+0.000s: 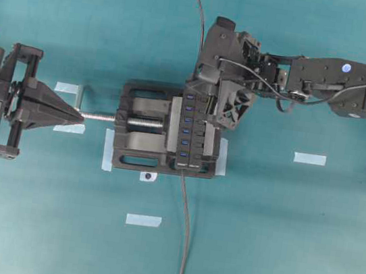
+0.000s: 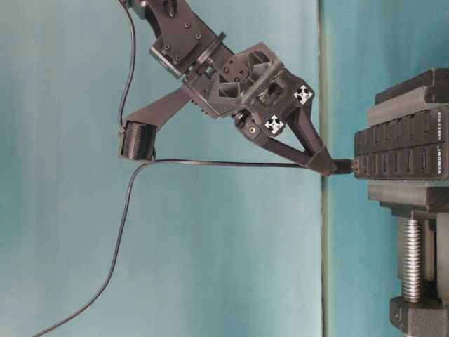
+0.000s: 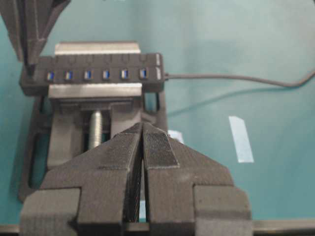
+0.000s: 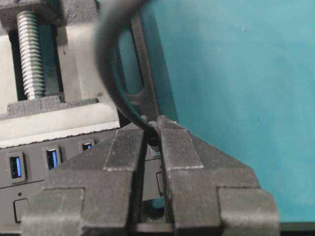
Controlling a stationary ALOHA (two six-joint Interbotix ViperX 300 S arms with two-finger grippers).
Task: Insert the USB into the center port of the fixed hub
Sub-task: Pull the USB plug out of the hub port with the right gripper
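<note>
The fixed hub (image 1: 195, 133) is a narrow black bar with a row of blue sockets, clamped in the vise. Its center port (image 3: 87, 74) is uncovered and nothing is in it. My right gripper (image 2: 330, 165) is shut on the USB (image 2: 342, 166), gripping it where the thin cable (image 2: 210, 163) joins. The plug's tip meets the hub (image 2: 400, 151) at its far end socket; how deep it sits is hidden. In the right wrist view the fingers (image 4: 120, 157) hide the plug. My left gripper (image 1: 80, 116) is shut on nothing, its tips at the vise's screw end.
The black vise (image 1: 136, 154) with its silver screw (image 1: 100, 117) holds the hub. The hub's own lead (image 1: 183, 232) runs toward the near table edge. Pale tape strips (image 1: 309, 158) (image 1: 142, 220) lie on the teal surface.
</note>
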